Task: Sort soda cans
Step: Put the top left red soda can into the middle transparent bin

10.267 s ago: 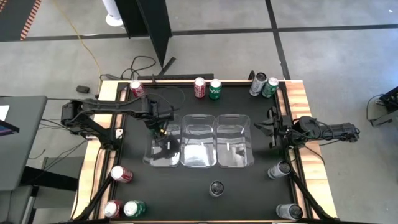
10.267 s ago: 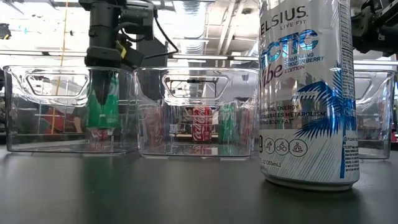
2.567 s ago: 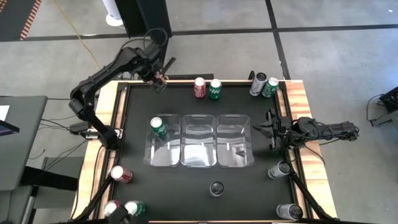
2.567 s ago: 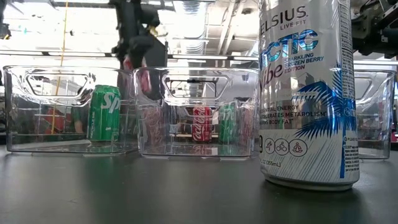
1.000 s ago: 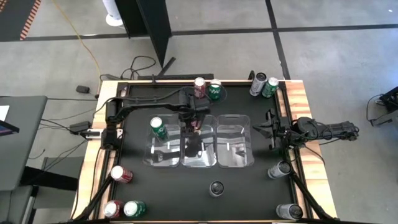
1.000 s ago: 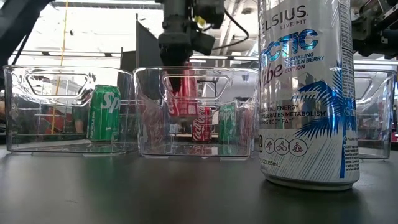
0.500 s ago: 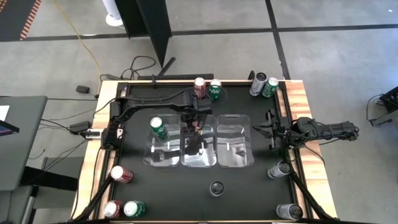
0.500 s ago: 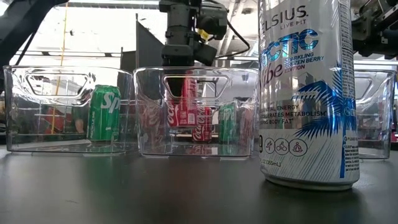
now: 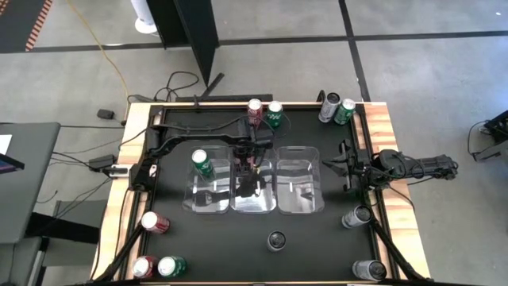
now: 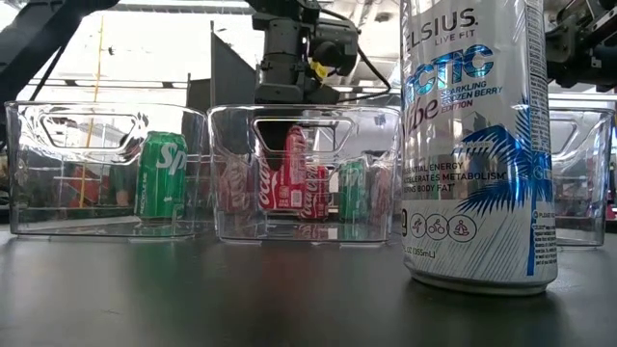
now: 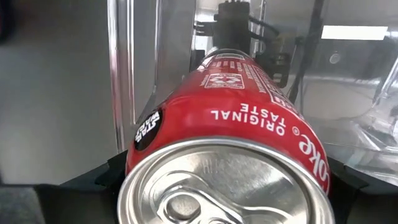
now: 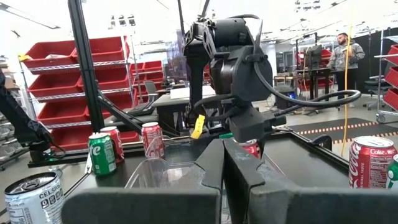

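Left to right across the bench point(image 9: 171, 230): three cans sit at the near left corner, a red one point(image 9: 155, 223), another red one point(image 9: 143, 266) and a green one point(image 9: 171, 266) just beside it. The left clear tray point(image 9: 208, 202) holds one green Sprite can point(image 9: 202, 163) standing upright.

The left tool point(image 9: 248, 159) reaches down into the middle tray point(image 9: 255, 204) and is clamped around a red Coca-Cola can point(image 10: 294, 172), jaws spread wide on its sides. From the low view the can is upright inside that tray, low in it; can't tell if it's touching the tray floor. The left wrist view is basically all silver can top and red label.

Behind the trays at the far edge stand a red can point(image 9: 255, 111) and a green can point(image 9: 275, 114), close together. A silver Celsius can point(image 9: 276, 240) stands alone in front of the trays. The right tray point(image 9: 299, 202) comes next.

Far right corner: a silver can point(image 9: 329, 107) beside a green one point(image 9: 344, 111). The right tool point(image 9: 347, 166) waits at the right edge of the bench, fingers pinched together, gripping nothing. Two more silver cans point(image 9: 356, 216) point(image 9: 368, 270) sit along the near right side.
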`<state>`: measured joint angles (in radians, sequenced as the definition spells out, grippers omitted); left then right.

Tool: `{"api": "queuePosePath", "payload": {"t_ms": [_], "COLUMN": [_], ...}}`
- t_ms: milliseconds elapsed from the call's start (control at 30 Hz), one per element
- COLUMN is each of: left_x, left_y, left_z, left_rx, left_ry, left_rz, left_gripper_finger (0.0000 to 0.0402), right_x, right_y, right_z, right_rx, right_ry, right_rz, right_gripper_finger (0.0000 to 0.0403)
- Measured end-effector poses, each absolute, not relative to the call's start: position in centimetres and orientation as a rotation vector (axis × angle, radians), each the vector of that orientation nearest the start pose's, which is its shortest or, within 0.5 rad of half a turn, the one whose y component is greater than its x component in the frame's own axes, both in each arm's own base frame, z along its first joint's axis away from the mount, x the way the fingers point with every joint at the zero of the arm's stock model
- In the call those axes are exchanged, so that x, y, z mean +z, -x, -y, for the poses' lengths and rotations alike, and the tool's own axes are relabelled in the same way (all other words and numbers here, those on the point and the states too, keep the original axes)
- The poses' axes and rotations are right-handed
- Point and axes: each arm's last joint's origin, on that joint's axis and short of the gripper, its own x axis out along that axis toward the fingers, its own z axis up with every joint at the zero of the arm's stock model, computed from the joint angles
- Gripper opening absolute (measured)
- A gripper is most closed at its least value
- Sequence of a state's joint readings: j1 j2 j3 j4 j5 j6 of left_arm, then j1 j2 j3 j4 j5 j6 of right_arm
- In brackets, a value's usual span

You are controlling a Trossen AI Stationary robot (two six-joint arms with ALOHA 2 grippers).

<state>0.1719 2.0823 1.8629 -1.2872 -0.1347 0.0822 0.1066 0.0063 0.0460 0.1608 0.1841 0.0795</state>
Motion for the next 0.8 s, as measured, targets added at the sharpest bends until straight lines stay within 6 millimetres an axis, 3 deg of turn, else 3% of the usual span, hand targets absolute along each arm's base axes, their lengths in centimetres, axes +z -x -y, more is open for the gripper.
{"api": "queuePosePath", "payload": {"t_ms": [800], "left_x": [24.35], "left_y": [-40.05], "left_z": [-7.35], "left_rx": [0.218], "left_ry": [-0.005], "left_rz": [-1.515], "left_gripper_finger": [0.0316], "right_x": [19.4], "right_y": [-9.28], "right_z": [-0.46], "right_rx": [-0.069], "right_ry": [-0.109], "right_rz": [0.201], "right_gripper_finger": [0.0029]}}
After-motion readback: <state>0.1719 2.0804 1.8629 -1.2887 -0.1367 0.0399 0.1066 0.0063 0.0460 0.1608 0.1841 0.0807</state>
